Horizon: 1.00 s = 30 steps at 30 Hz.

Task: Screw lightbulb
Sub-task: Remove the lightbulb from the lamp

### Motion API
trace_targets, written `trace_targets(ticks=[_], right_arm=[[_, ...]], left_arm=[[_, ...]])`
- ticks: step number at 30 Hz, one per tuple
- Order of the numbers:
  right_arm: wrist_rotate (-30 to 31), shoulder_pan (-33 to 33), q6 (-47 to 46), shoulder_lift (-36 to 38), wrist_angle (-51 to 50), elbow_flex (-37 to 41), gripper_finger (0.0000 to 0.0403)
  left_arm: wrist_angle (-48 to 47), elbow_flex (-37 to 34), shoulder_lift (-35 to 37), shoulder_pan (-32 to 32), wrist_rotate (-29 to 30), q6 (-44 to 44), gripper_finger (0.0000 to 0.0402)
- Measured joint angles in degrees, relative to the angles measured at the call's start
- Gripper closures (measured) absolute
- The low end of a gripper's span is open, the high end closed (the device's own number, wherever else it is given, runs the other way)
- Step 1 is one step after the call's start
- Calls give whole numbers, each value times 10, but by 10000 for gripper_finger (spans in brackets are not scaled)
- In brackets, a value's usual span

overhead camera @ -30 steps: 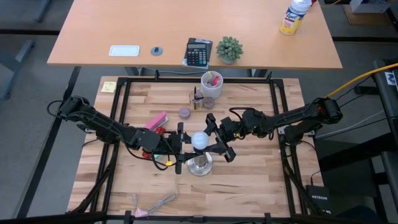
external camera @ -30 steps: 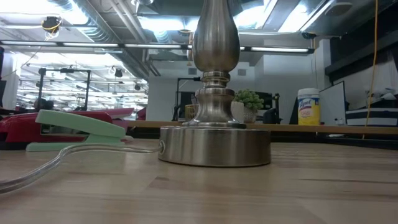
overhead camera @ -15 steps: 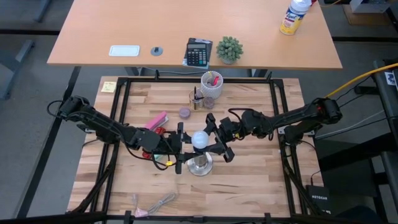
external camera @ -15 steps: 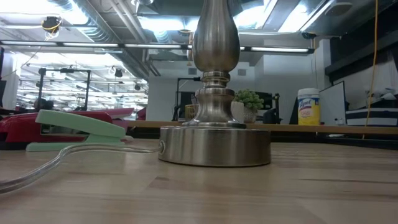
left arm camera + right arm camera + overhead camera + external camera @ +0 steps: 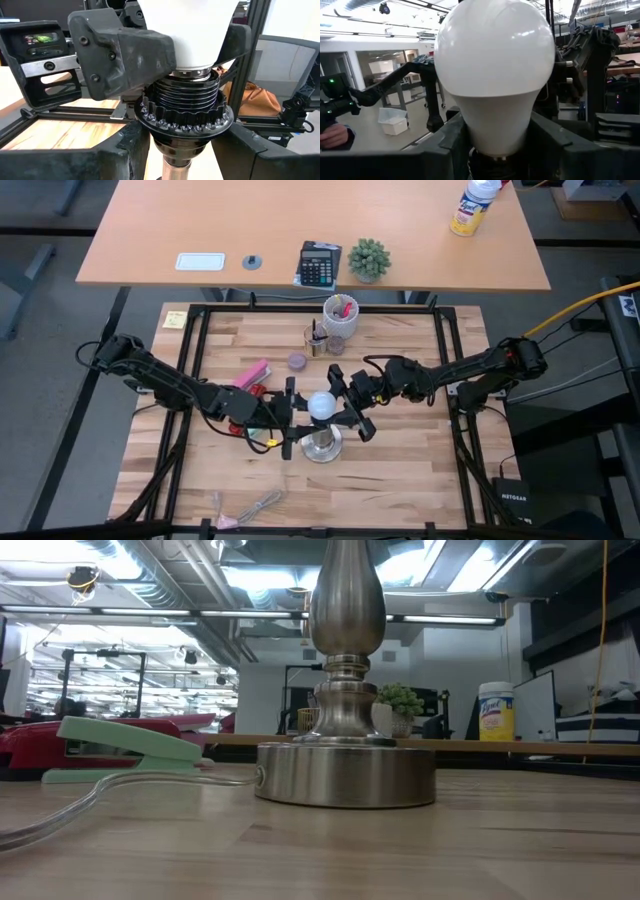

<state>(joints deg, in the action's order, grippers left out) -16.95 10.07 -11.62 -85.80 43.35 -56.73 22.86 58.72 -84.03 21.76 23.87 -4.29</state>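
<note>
Lightbulb (image 5: 320,406) sits upright on lamp socket (image 5: 186,107), long way pointing straight up. My right gripper (image 5: 352,406) pinches bulb neck from right side. My left gripper (image 5: 290,418) squeezes socket from left side. Next I twist bulb around its standing line.

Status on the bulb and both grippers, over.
Left gripper clamped on the black socket collar. Right gripper straddles the lightbulb neck, grip unconfirmed. Lightbulb upright in the socket on the metal lamp stand. Nothing obstructing.

Frosted matt lightbulb (image 5: 495,65), brushed metal lamp stand (image 5: 346,772), wooden table (image 5: 400,470)
</note>
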Motion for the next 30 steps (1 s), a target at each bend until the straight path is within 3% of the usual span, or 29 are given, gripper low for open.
trace_targets(ticks=[5, 15, 30], right_arm=[[-20, 0, 0, 0, 2, 0, 232], [-38, -1, 1, -1, 4, 0, 242], [-60, 0, 3, -1, 8, -1, 245]], left_arm=[[1, 0, 0, 3, -16, 3, 231], [-19, 0, 17, 14, -28, 8, 231], [-40, 0, 29, 12, -91, 4, 231]])
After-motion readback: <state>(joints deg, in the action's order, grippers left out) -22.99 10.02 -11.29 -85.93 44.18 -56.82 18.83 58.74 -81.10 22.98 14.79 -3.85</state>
